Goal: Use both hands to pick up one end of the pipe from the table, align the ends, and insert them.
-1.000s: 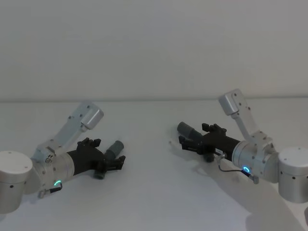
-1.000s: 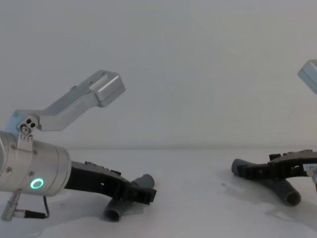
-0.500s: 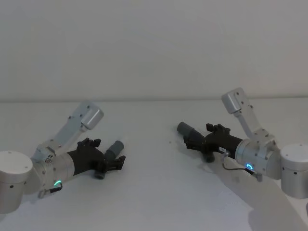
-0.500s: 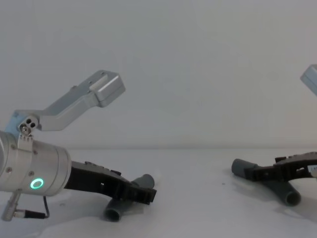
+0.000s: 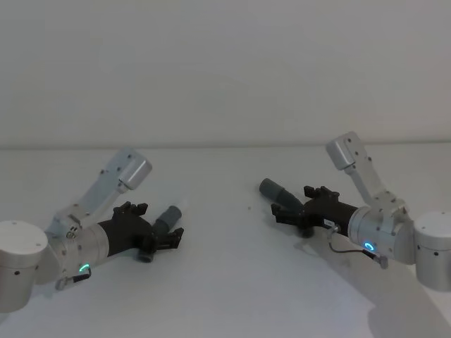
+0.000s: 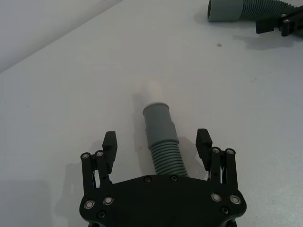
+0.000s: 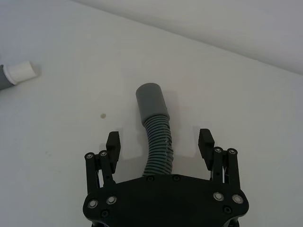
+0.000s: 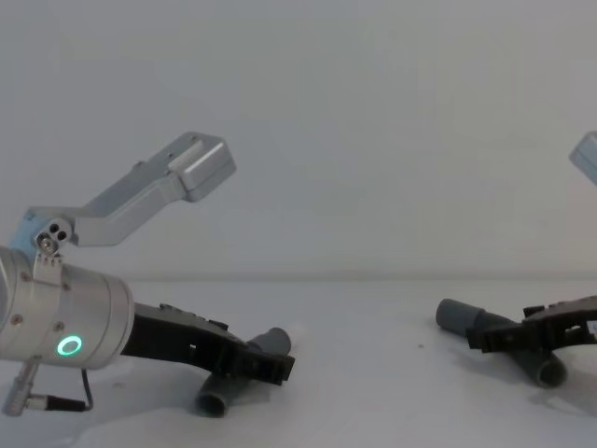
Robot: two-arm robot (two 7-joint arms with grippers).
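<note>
Two grippers low over two pipe pieces on the white table (image 8: 373,401)

The left gripper (image 8: 273,367), with a silver wrist and a green ring light (image 8: 68,346), slants down over the left grey pipe piece (image 8: 215,401), whose open end faces the camera. The right gripper (image 8: 482,338) reaches in from the right edge across the right pipe piece (image 8: 457,316), well apart from the other.

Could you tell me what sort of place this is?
Probably a robotics test bench: plain white table, bare wall, left gripper and right gripper each straddling a hose piece with open jaws.

Right hand (image 8: 478,339) is cut by chest view's right edge.
</note>
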